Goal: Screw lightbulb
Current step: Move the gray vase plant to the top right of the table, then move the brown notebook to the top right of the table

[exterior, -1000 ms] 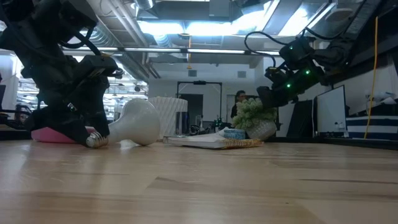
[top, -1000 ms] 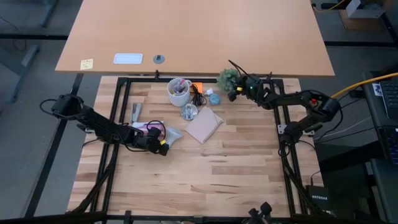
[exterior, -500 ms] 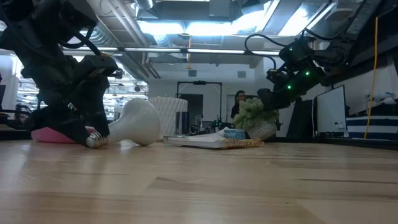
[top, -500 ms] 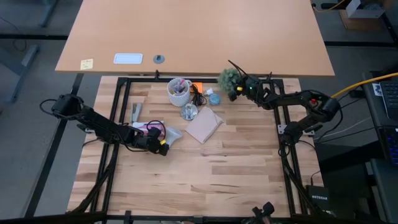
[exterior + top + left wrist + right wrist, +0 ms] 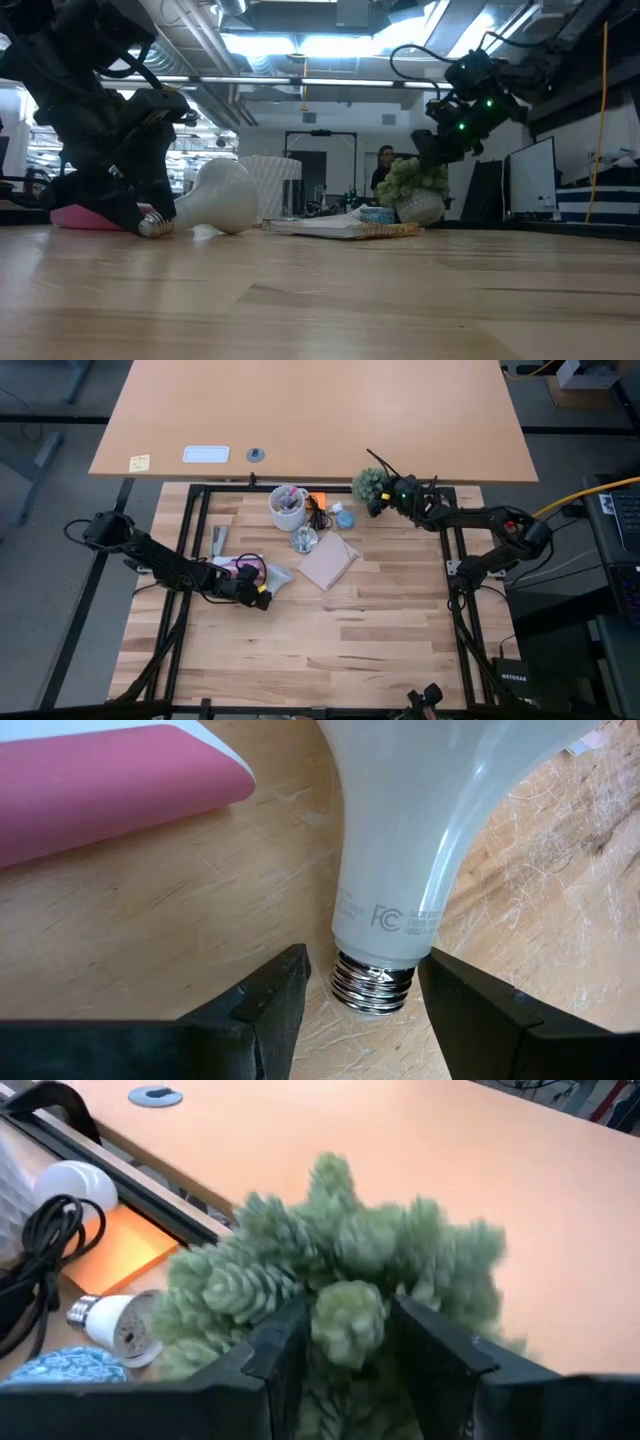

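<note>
A: Where is the white frosted lightbulb with the silver-grey screw base [image 5: 420, 850]?

B: It lies on its side on the pale wooden table [image 5: 330, 630], toward the left half, with its globe pointing right and its metal thread toward the left gripper [image 5: 262, 598]. In the low view the lightbulb [image 5: 218, 198] rests on the wood just right of that dark gripper [image 5: 140, 215].

A: Is that gripper holding it?

B: No. In the left wrist view the two dark fingers [image 5: 265, 1010] stand spread on either side of the screw base, with a gap of bare wood showing on each side. The jaws are released, straddling the thread without touching it.

A: What else is near it?

B: A flat pink object [image 5: 110, 785] lies just beside the bulb's neck, on the far-left side of it.

A: And the other arm?

B: The right gripper [image 5: 377, 500] is at the far edge of the table, at a small green plant with bushy tufts [image 5: 366, 483]. In the right wrist view its fingers [image 5: 275, 1350] stand apart around a lower tuft of the plant [image 5: 350, 1270]; I cannot tell whether they touch the foliage.

A: Anything around the plant?

B: A second small white bulb [image 5: 115, 1320], a coiled black cord [image 5: 40, 1250] and an orange pad [image 5: 125, 1245] lie to its left. Further left stands a white cup of pens [image 5: 287, 507].
</note>
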`<act>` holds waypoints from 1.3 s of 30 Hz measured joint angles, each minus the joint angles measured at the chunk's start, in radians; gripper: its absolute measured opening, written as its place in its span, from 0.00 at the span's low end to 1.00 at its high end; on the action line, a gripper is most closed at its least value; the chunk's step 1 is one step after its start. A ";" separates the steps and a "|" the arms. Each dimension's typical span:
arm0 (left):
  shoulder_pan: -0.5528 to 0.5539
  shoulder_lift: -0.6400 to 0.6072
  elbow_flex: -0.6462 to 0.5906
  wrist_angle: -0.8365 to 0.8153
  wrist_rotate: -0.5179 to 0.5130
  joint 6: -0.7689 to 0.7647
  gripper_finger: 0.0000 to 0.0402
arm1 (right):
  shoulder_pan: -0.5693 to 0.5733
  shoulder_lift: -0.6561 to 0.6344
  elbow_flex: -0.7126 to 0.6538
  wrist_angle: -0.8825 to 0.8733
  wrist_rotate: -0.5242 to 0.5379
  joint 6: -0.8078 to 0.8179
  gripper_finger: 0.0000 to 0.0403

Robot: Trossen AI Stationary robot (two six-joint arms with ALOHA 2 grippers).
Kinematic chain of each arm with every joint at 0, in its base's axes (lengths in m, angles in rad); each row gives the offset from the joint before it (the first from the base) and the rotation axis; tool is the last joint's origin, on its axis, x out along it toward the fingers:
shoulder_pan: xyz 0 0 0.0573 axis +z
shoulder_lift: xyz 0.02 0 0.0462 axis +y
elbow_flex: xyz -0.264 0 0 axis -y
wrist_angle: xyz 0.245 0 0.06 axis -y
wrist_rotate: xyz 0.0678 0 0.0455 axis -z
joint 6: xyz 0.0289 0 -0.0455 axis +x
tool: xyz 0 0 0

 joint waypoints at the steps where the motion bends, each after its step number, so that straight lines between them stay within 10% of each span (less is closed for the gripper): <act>1: 0.000 0.000 0.000 0.000 0.000 0.000 0.46 | 0.000 -0.013 0.012 -0.038 -0.001 0.000 0.37; 12: 0.000 0.000 0.000 0.000 0.000 0.000 0.46 | 0.000 -0.075 0.081 -0.348 -0.146 0.058 0.37; 28: 0.000 0.000 0.000 0.000 0.000 0.000 0.46 | 0.039 -0.074 0.081 -0.109 -0.624 0.196 0.37; 39: 0.000 0.000 0.000 0.000 0.000 0.000 0.46 | 0.383 0.039 0.081 -0.037 -0.401 0.138 0.37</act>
